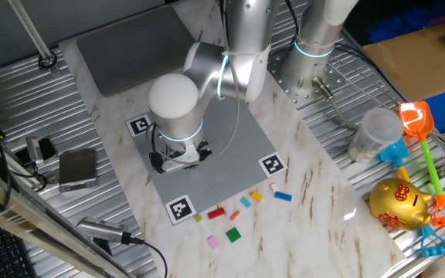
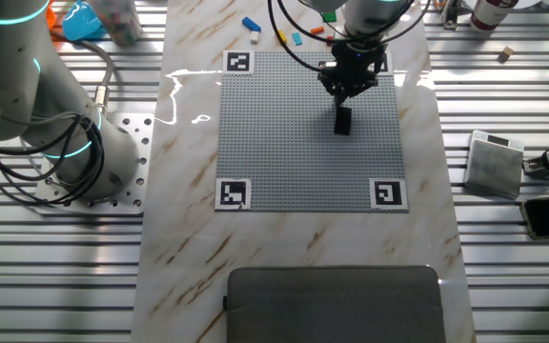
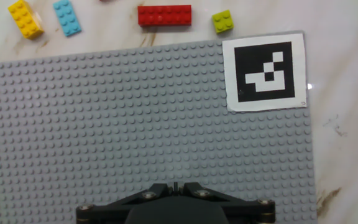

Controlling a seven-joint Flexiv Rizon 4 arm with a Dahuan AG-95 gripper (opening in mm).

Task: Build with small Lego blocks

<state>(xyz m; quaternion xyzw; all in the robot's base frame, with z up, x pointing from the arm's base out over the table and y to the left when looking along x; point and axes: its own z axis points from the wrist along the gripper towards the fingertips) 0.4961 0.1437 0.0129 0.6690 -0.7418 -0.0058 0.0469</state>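
Our gripper [image 2: 341, 92] hangs over the grey studded plate [image 2: 284, 133], just above a black brick [image 2: 343, 120]. We cannot tell if its fingers are open. A red brick [image 3: 164, 15] lies past the far edge. We see red Chinese writing on the gold piggy bank.

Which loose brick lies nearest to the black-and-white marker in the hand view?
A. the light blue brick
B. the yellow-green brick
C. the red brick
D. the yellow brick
B. In the hand view the small yellow-green brick lies on the marble just above the marker; the red brick, the light blue brick and the yellow brick lie farther left.
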